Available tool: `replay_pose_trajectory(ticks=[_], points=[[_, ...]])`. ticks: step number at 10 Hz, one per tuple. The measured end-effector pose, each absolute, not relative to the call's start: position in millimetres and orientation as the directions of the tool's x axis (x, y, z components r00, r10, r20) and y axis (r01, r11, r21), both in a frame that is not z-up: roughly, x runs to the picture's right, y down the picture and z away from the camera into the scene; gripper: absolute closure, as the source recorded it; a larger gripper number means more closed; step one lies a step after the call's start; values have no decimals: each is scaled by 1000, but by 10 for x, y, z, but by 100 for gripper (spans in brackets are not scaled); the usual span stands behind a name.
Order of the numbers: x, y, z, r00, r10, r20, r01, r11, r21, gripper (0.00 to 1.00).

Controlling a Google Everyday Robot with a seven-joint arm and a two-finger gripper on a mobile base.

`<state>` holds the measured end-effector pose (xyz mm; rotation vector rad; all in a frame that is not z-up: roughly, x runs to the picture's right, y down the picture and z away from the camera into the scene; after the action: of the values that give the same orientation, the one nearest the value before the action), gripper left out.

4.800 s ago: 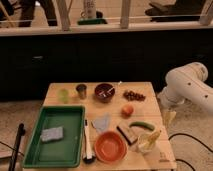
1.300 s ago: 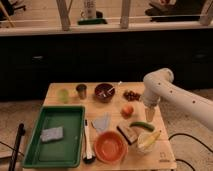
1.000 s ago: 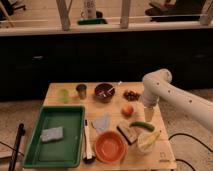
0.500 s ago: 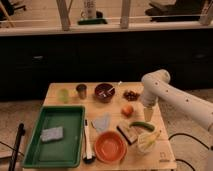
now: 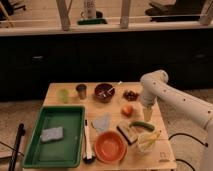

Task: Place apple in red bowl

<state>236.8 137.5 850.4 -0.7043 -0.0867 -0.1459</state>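
Since the earliest view, the white arm (image 5: 172,96) has swung in from beyond the right edge of the wooden table (image 5: 161,150). Over the last second it has barely moved. Its gripper (image 5: 146,115) hangs pointing downward just to the right of the apple (image 5: 127,110), close beside it but not touching. The jaws stand apart, with nothing between them.

The apple, small and orange-red, rests on the tabletop, not yet in the red bowl (image 5: 110,147). That wide bowl sits nearer the viewer than the apple and a little to its left, close to the front edge.

Just behind the apple lies a cluster of dark grapes (image 5: 131,94). Behind it and to the left sits a smaller maroon bowl (image 5: 104,92). Farther left of the apple stand a metal cup (image 5: 81,91) and a green cup (image 5: 63,95). A green tray (image 5: 53,108) holding a grey sponge (image 5: 52,134) lies well to the apple's left. In front of the apple and slightly right lies a long green vegetable (image 5: 141,125).
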Motion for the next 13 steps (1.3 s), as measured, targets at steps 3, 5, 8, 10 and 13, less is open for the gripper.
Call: replay_pose_trajectory(ticks=[3,5,8,10,13], points=[[2387,1375,8540,984,-113,137,175,751,-637,20],[2390,1372,8564,982,-119,145,185,750,-635,20],[2406,1361,8603,978,-135,158,206,746,-634,20],[2403,1372,8594,974,-146,172,223,743,-631,20],[2180,1317,8551,955,-193,224,291,747,-597,20]])
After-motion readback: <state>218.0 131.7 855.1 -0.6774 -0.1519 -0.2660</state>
